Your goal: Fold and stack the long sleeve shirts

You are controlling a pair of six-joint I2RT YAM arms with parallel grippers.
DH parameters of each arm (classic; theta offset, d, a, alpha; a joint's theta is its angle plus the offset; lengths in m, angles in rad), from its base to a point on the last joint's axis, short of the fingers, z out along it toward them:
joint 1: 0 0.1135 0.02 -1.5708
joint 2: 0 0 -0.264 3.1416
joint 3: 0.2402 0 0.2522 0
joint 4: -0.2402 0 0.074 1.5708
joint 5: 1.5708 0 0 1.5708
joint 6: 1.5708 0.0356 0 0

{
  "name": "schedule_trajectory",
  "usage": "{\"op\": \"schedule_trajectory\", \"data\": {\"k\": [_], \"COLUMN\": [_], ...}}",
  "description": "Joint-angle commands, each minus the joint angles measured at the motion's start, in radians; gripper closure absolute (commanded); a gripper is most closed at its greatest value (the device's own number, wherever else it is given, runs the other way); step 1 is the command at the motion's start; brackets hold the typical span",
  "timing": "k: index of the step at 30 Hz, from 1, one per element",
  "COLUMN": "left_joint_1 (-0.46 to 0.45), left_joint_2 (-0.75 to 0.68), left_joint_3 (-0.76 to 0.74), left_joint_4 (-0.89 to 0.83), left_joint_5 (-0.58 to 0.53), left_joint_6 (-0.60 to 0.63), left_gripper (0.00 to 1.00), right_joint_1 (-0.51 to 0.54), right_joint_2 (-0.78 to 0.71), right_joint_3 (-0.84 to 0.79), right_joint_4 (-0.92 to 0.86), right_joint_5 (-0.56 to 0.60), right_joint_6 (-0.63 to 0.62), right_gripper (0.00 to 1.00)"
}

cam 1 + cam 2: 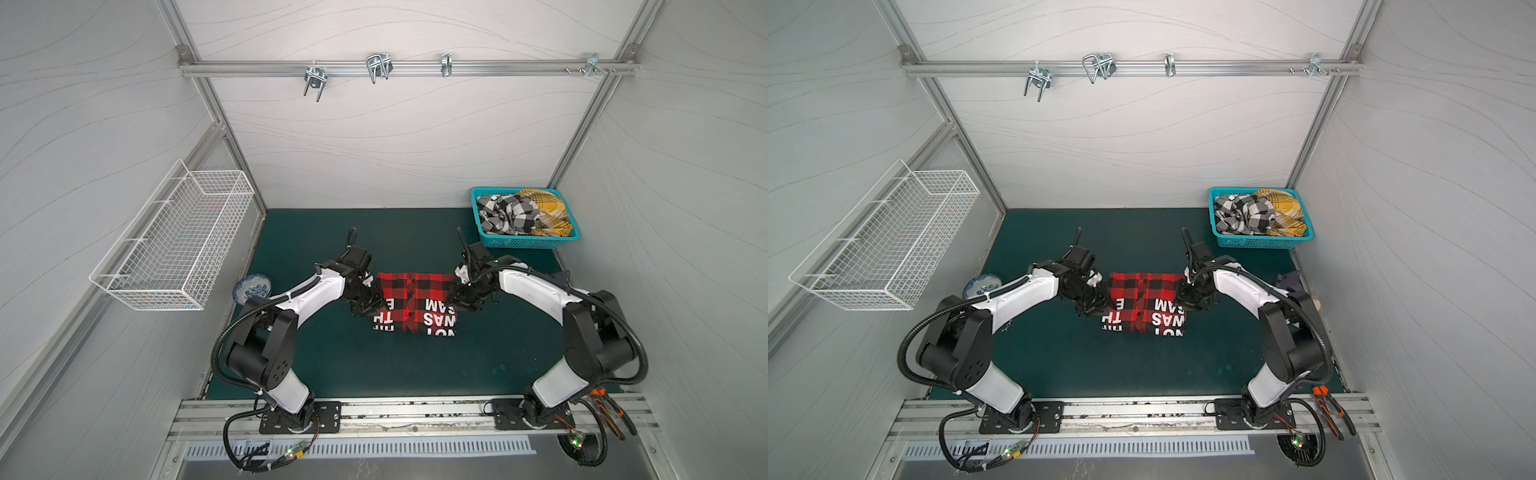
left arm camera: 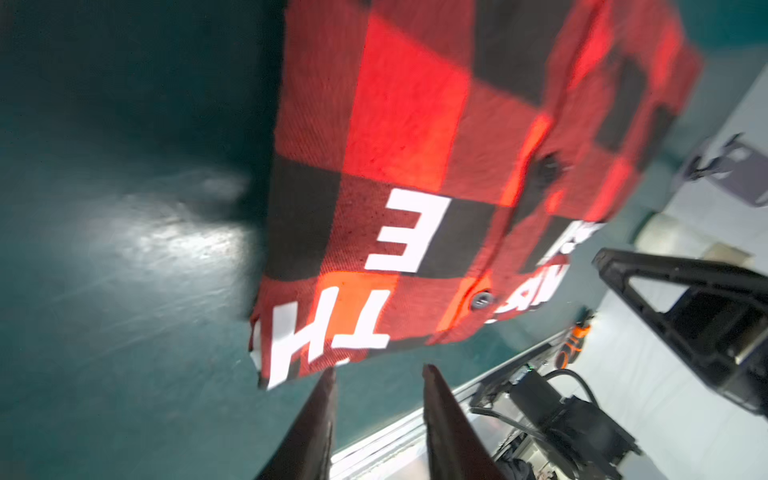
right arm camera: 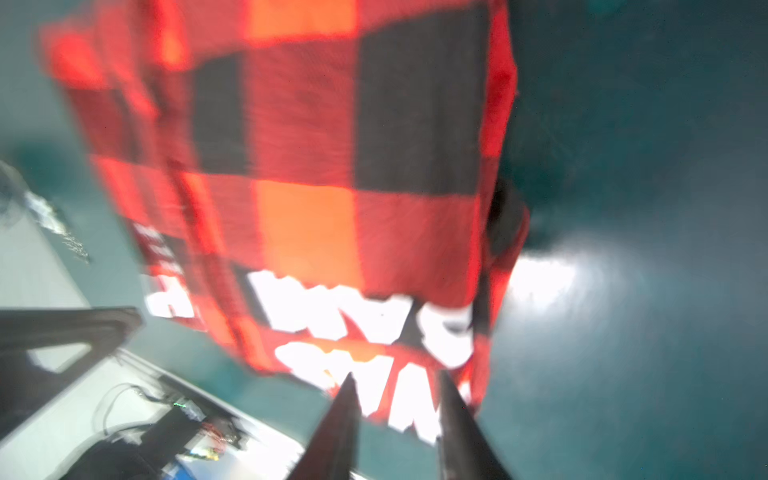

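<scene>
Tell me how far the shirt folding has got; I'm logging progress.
Done: the red-and-black shirt lies folded on the mat. In hand: nothing; left claw and right claw stand open at its ends. Left: black-and-white shirt and yellow shirt, crumpled in the basket.

I work in a robot lab cell: white panels point(image 1: 395, 137) in an aluminium frame point(image 1: 407, 66), a green mat point(image 1: 415, 365) for a bench, my arms point(image 1: 316, 291) bolted to a rail point(image 1: 415, 415), bare wiring point(image 1: 291, 452), pliers point(image 1: 611, 409) at hand
</scene>
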Motion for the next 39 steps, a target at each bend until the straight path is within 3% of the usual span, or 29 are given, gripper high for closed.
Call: {"op": "schedule_trajectory", "data": {"k": [1,2,4,10,22,32,36,39], "left_joint_1": [0.040,0.048,0.062,0.070,0.071,0.069,0.069,0.072], "left_joint_2": [0.029,0.032,0.033,0.055,0.119,0.140,0.118,0.085], "left_joint_3": [0.000,-0.010,-0.027,-0.071,-0.106,-0.128,-0.129,-0.122], "left_joint_4": [-0.033,-0.028,-0.019,0.019,0.086,0.130,0.117,0.096], "left_joint_5": [0.007,0.008,0.008,0.029,0.058,0.085,0.088,0.091], "left_joint_6": [0.027,0.030,0.037,0.042,0.028,0.012,0.015,0.013], "left_gripper": [0.67,0.67,0.68,0.70,0.71,0.71,0.71,0.71], "right_joint_1": [-0.067,-0.099,-0.149,-0.167,-0.122,-0.082,-0.115,-0.152], "right_joint_2": [-0.016,0.001,0.058,0.215,0.304,0.385,0.300,0.217], "right_joint_3": [0.007,-0.001,0.005,0.065,0.046,0.025,0.064,0.089], "right_joint_4": [-0.026,0.018,0.063,0.128,0.274,0.326,0.236,0.151], "right_joint_5": [-0.035,-0.107,-0.205,-0.265,-0.373,-0.396,-0.373,-0.362], "right_joint_6": [-0.026,-0.031,-0.047,-0.073,0.028,0.076,0.039,0.001], "right_gripper": [0.29,0.22,0.18,0.16,0.42,0.44,0.28,0.24]}}
